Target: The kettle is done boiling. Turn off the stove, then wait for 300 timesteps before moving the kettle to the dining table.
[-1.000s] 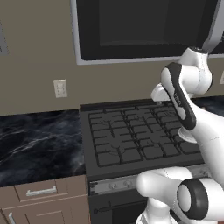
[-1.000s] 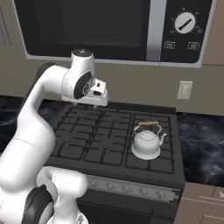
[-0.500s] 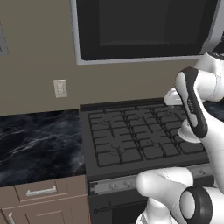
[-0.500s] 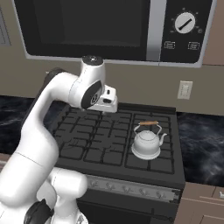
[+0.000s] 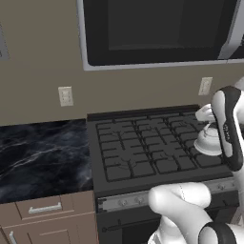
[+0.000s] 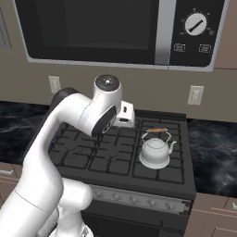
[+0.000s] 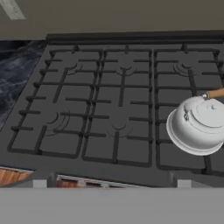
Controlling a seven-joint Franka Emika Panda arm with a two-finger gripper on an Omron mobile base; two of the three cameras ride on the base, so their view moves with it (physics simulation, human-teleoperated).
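Silver-white metal is what the kettle (image 6: 155, 152) is made of, and it is seen standing upright on the stove (image 6: 106, 155). It is set on the black grates at the front right part of the stove, as seen in the right base view. Its short spout is pointed to the right, toward the dark marble counter (image 6: 213, 155) on that side. The thin handle is arched over the top, and the tan wooden piece on it is laid along the same left-to-right line as the spout. The lid is closed, so what is inside the kettle cannot be seen.

In the hand view the kettle (image 7: 197, 124) is seen from above at the right side, with its wooden piece poking out to the right edge. The rest of the grates of the stove (image 7: 100, 105) are bare. In the left base view the kettle (image 5: 208, 138) is partly hidden behind the white arm.

A silver strip with small round knobs (image 6: 134, 200) is seen along the front of the stove. The gripper is held above the stove, well apart from the kettle, and its jaws are spread wide with nothing held between them.

A black microwave (image 6: 115, 30) is hung above the stove. Marble counter (image 5: 43, 152) is also seen to the left, with brown drawers (image 5: 45, 209) under it. White wall outlets (image 6: 195, 95) are set on the wall.
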